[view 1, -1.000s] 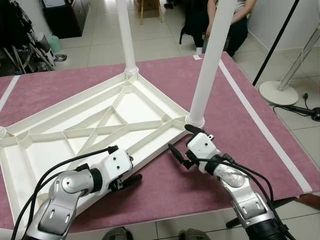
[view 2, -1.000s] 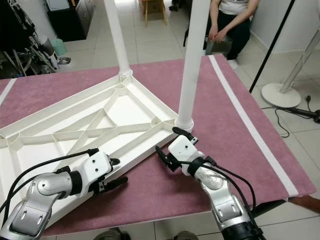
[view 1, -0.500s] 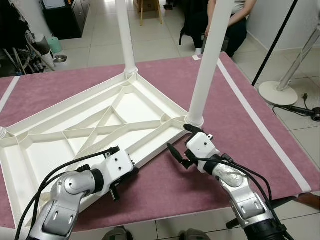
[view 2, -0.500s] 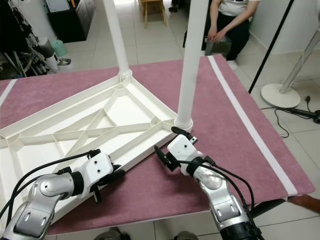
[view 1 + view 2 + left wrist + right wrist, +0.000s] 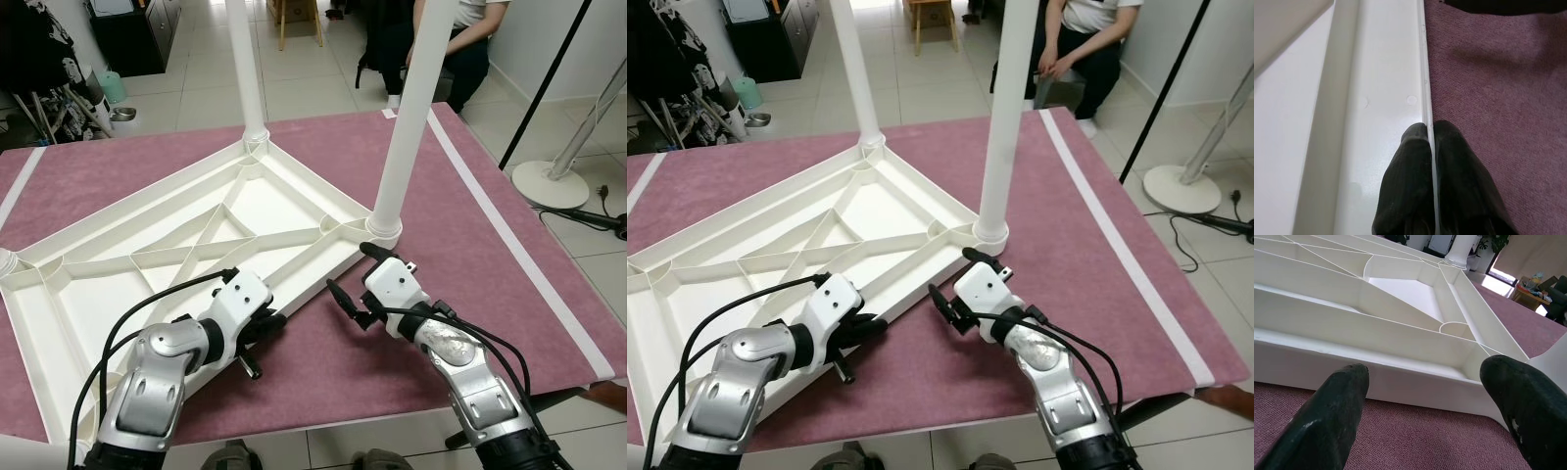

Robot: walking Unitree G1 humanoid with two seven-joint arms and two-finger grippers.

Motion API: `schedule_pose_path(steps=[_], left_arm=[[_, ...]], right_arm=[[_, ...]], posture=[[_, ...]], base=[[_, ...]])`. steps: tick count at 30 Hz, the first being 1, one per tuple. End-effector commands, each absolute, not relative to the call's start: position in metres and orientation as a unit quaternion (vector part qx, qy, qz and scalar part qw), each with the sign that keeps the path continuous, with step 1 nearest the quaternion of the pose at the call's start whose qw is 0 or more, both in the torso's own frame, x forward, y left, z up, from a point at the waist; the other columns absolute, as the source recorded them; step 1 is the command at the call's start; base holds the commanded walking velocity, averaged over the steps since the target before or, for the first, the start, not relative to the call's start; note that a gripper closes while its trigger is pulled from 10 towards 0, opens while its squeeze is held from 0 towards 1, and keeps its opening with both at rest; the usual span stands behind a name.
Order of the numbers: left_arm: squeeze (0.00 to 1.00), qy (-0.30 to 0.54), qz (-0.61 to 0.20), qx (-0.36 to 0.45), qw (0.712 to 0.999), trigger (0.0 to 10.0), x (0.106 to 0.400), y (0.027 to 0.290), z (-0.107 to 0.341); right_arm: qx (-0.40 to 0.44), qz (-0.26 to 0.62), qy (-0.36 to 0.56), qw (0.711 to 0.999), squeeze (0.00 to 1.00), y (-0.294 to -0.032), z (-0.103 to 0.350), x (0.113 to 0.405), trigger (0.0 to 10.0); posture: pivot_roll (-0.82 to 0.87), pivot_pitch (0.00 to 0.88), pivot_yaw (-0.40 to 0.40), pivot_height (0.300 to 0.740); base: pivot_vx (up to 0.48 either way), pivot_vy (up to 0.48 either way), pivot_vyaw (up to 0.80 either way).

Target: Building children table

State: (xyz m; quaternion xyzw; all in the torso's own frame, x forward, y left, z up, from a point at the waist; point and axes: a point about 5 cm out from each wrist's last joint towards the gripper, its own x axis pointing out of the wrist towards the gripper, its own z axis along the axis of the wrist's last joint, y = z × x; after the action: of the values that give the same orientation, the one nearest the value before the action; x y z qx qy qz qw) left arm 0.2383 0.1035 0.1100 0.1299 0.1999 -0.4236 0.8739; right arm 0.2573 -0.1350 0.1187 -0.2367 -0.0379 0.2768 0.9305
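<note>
On the mat (image 5: 509, 264), left gripper (image 5: 1429, 142) pinches tabletop (image 5: 147, 284) rim — right gripper (image 5: 1425, 387) spread wide.

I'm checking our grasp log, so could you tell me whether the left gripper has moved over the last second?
Yes. The left gripper has moved forward along the table top rim toward the near leg, and its fingers now pinch the rim.

The upturned table top (image 5: 196, 235) and its legs (image 5: 405, 117) look like smooth, slightly glossy white plastic, resting on the surface's (image 5: 509, 294) matt, rough maroon cloth.
</note>
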Motion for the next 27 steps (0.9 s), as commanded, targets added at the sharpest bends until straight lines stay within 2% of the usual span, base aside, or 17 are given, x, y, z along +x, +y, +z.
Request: schedule_pose_path(steps=[1,3,9,14,17,20,23,25,27], left_arm=[[0.00,0.190,-0.288,0.157,0.925,10.0,0.253,0.116,0.112],[0.00,0.188,-0.240,0.131,0.943,10.0,0.266,0.115,0.120],[0.00,0.165,-0.162,0.065,0.971,10.0,0.291,0.114,0.149],[0.00,0.165,-0.136,0.040,0.976,10.0,0.302,0.107,0.161],[0.00,0.178,-0.130,0.023,0.975,10.0,0.312,0.083,0.167],[0.00,0.176,-0.137,0.031,0.974,10.0,0.314,0.076,0.168],[0.00,0.159,-0.159,0.118,0.967,10.0,0.312,0.066,0.163],[0.00,0.159,-0.159,0.118,0.967,10.0,0.312,0.066,0.163],[0.00,0.182,-0.167,0.156,0.956,10.0,0.307,0.063,0.147]], right_arm=[[-0.231,0.277,-0.041,0.932,0.00,-0.133,0.121,0.257,10.0],[-0.230,0.276,-0.041,0.932,0.00,-0.132,0.121,0.257,10.0],[-0.229,0.277,-0.041,0.932,0.00,-0.131,0.120,0.257,10.0],[-0.226,0.278,-0.041,0.933,0.00,-0.129,0.119,0.257,10.0],[-0.225,0.282,-0.041,0.932,0.00,-0.126,0.119,0.258,10.0],[-0.224,0.282,-0.041,0.932,0.00,-0.125,0.119,0.258,10.0],[-0.224,0.278,-0.042,0.933,0.00,-0.126,0.120,0.257,10.0],[-0.224,0.278,-0.042,0.933,0.00,-0.126,0.120,0.257,10.0],[-0.224,0.273,-0.041,0.935,0.00,-0.129,0.119,0.256,10.0]], posture=[[0.01,0.000,0.108,0.740],[0.01,0.000,0.109,0.740],[0.01,0.000,0.109,0.740],[0.01,0.000,0.107,0.740],[0.02,0.000,0.108,0.740],[0.01,0.000,0.108,0.740],[0.00,0.000,0.118,0.740],[0.00,0.000,0.118,0.740],[-0.01,0.000,0.124,0.740]], base=[[0.000,0.000,0.00],[0.000,0.000,0.00],[0.000,0.000,0.00],[0.000,0.000,0.00],[0.000,0.000,0.00],[0.000,0.000,0.00],[0.000,0.000,0.00],[0.000,0.000,0.00],[0.000,0.000,0.00]])
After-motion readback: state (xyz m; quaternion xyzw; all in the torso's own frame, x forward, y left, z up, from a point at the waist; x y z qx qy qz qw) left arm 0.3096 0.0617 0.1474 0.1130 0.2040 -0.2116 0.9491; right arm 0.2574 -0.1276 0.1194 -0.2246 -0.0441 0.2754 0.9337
